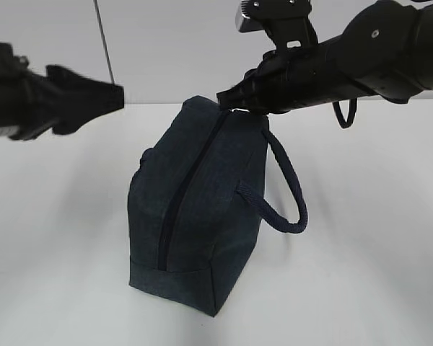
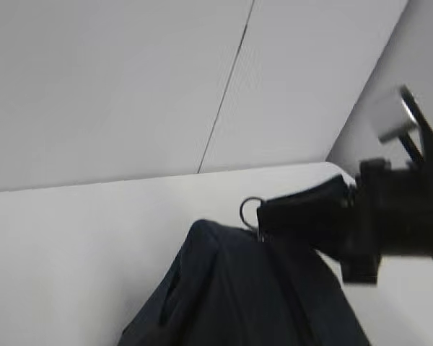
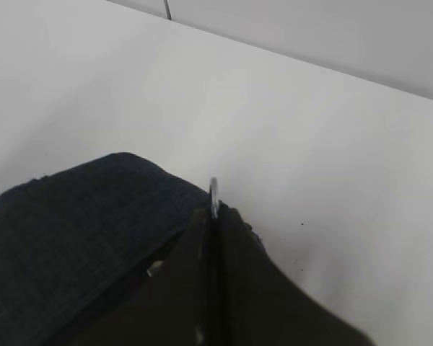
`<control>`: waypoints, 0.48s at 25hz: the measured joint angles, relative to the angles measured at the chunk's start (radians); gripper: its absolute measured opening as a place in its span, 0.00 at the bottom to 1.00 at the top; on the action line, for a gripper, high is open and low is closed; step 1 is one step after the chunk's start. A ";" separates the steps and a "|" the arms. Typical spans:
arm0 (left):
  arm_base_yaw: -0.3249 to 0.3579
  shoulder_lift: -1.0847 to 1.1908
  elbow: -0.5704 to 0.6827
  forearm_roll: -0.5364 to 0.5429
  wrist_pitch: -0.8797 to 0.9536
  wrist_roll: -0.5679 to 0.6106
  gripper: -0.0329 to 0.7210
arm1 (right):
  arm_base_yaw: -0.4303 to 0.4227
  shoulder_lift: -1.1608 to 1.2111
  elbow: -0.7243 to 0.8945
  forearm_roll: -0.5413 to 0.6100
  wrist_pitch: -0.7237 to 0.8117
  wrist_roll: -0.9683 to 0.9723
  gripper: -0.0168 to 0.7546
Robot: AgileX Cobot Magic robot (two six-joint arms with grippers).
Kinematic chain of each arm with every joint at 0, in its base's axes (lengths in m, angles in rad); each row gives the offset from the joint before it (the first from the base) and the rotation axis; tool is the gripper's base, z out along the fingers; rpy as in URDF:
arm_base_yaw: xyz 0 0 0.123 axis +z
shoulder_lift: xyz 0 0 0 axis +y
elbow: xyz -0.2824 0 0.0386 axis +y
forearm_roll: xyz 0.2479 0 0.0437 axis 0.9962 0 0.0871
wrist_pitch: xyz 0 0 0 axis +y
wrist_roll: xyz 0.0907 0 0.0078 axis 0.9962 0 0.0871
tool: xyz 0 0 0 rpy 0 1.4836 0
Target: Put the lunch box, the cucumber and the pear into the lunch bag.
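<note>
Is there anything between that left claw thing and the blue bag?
Nothing: in the exterior view only bare white table and wall separate the left end effector from the lunch bag.

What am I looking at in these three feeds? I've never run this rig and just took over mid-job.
It's a robot with two arms. One picture looks along the table from the front; the other two come from cameras on each wrist. A dark navy lunch bag stands there, zipped shut. The right gripper is pinched shut on the zipper's metal ring at the bag's top far end. The left gripper hangs off to the side, holding nothing. No lunch box, cucumber or pear shows in any picture.
</note>
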 joint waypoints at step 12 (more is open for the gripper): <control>-0.001 0.381 -0.329 0.054 0.087 -0.184 0.50 | 0.000 0.002 0.000 0.019 0.018 0.000 0.03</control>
